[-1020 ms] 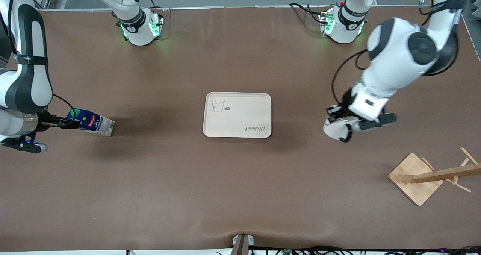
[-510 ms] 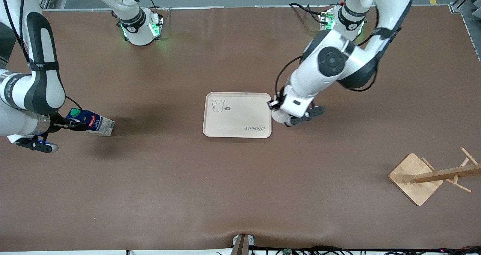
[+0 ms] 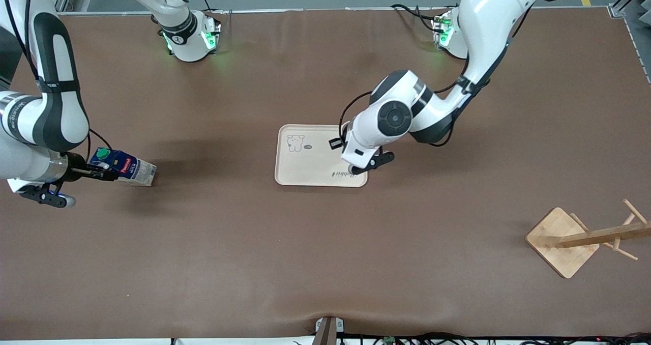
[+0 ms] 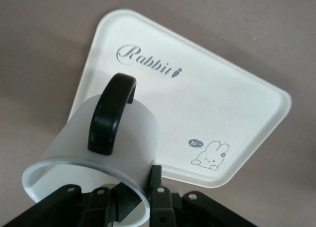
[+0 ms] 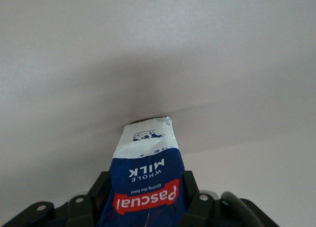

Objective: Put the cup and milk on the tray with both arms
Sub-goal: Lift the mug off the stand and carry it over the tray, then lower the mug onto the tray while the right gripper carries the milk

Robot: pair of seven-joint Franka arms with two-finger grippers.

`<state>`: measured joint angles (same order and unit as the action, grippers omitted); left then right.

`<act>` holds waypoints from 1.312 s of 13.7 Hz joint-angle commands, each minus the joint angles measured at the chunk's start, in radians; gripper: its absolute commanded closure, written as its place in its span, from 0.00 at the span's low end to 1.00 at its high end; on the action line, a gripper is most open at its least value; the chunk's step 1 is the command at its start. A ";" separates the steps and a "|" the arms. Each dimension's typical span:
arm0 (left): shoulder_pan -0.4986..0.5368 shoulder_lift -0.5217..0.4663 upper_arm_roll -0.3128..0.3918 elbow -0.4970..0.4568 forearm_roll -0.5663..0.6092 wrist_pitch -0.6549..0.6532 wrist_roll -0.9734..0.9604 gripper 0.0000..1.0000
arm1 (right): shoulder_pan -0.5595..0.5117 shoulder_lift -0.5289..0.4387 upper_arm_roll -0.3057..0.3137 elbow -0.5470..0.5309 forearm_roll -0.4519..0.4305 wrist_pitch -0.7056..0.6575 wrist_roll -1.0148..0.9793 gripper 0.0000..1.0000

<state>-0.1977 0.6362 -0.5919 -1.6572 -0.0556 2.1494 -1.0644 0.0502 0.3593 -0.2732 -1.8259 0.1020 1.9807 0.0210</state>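
My left gripper (image 3: 358, 164) is shut on the rim of the white cup (image 4: 123, 138), one finger inside and one outside (image 4: 156, 176), with the black handle (image 4: 111, 113) on top. It holds the cup over the cream tray (image 3: 310, 167) at the corner by the "Rabbit" script (image 4: 148, 59). In the front view the arm hides the cup. My right gripper (image 3: 99, 174) is closing on the dark blue milk (image 3: 124, 166) at the right arm's end of the table. In the right wrist view the carton (image 5: 148, 158) sits between the fingers (image 5: 101, 187), its pale base at the tabletop.
A wooden rack (image 3: 564, 240) with pegs stands toward the left arm's end, nearer the front camera than the tray. Brown tabletop (image 3: 229, 233) stretches between the milk and the tray.
My left arm has swung from the left arm's end of the table to over the tray, carrying the cup. My right gripper has shifted only slightly, now closing on the milk.
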 commanded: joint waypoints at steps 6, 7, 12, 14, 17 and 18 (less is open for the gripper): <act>-0.083 0.076 0.054 0.051 0.085 -0.013 -0.022 1.00 | 0.002 -0.023 0.009 0.112 0.015 -0.049 -0.016 1.00; -0.083 0.079 0.055 0.051 0.085 -0.013 -0.022 1.00 | 0.011 -0.023 0.011 0.126 0.016 -0.051 -0.016 1.00; -0.094 0.100 0.055 0.051 0.083 -0.013 -0.026 1.00 | 0.076 -0.019 0.011 0.218 0.033 -0.204 -0.003 1.00; -0.094 0.105 0.055 0.051 0.082 -0.013 -0.026 0.84 | 0.097 -0.020 0.011 0.218 0.083 -0.220 -0.004 1.00; -0.091 0.106 0.057 0.051 0.082 -0.013 -0.028 0.57 | 0.178 -0.019 0.011 0.217 0.171 -0.243 -0.003 1.00; -0.089 0.106 0.057 0.051 0.082 -0.013 -0.028 0.56 | 0.216 -0.017 0.011 0.215 0.204 -0.244 -0.001 1.00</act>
<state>-0.2782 0.7291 -0.5383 -1.6300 0.0070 2.1473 -1.0668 0.2078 0.3451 -0.2563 -1.6144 0.2547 1.7510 0.0138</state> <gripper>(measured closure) 0.709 0.467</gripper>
